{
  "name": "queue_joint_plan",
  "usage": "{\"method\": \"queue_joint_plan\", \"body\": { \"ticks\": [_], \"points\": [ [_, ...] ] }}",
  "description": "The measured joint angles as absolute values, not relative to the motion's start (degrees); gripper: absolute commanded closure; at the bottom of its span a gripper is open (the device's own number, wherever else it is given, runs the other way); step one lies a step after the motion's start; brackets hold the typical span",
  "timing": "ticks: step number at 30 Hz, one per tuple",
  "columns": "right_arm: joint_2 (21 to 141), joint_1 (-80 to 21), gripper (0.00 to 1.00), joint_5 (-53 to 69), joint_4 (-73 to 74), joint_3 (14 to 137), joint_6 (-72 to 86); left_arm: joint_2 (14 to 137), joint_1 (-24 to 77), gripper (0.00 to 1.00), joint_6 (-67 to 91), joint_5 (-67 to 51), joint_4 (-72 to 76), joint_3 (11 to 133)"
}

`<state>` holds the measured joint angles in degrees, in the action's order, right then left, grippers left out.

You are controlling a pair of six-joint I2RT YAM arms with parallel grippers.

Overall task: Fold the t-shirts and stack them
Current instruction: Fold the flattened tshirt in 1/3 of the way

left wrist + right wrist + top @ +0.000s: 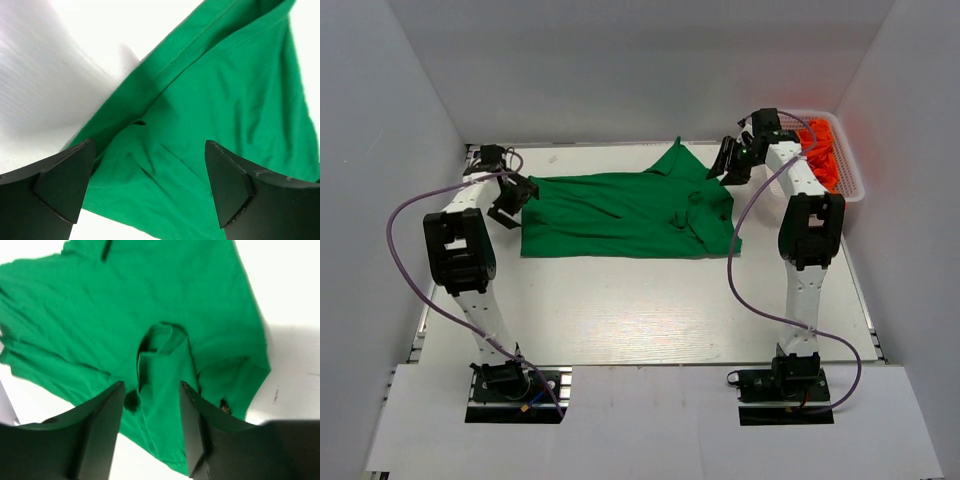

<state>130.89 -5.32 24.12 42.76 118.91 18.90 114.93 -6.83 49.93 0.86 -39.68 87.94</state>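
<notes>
While both pairs of jaws stand open and empty, the left jaws wide, the right jaws narrower, each hangs over one end of the green t-shirt [620, 210]. A raised pucker of cloth lies between the right jaws. The shirt's long axis runs arm to arm. Open table [650, 310] lies on its near side; beyond its right end, orange t-shirts [823, 150] lie in the basket [852, 192].

A white table [650, 310] has a smooth, faintly glossy top. A white plastic mesh basket [853, 178] sits at the table's far right corner. Plain pale grey panels rise around the table: a back wall [640, 70], a left wall [380, 150] and a right wall [910, 200]. A metal rail [423, 325] runs along the table's left edge. A flat white board [650, 420] lies across the table's near edge.
</notes>
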Motion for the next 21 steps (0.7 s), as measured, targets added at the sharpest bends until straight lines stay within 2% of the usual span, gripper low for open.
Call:
{"method": "queue_joint_plan", "body": {
  "ticks": [4,8,13,21],
  "points": [
    [129.56,-5.39,0.45,21.76,42.09,118.72,17.19,114.5,-6.98,0.0,49.54,1.65,-40.66,91.39],
    [119.81,-6.02,0.51,16.99,39.94,104.71,13.02,111.61,-6.87,0.0,47.92,1.23,-39.77,91.55],
    [109.14,-6.63,0.51,13.08,38.96,89.73,6.11,106.43,-5.82,0.0,45.87,-6.46,-34.11,84.03],
    [109.75,-7.86,0.51,14.48,34.3,84.2,-1.41,114.04,-2.72,0.0,44.1,-12.93,-31.92,80.09]
  ]
}}
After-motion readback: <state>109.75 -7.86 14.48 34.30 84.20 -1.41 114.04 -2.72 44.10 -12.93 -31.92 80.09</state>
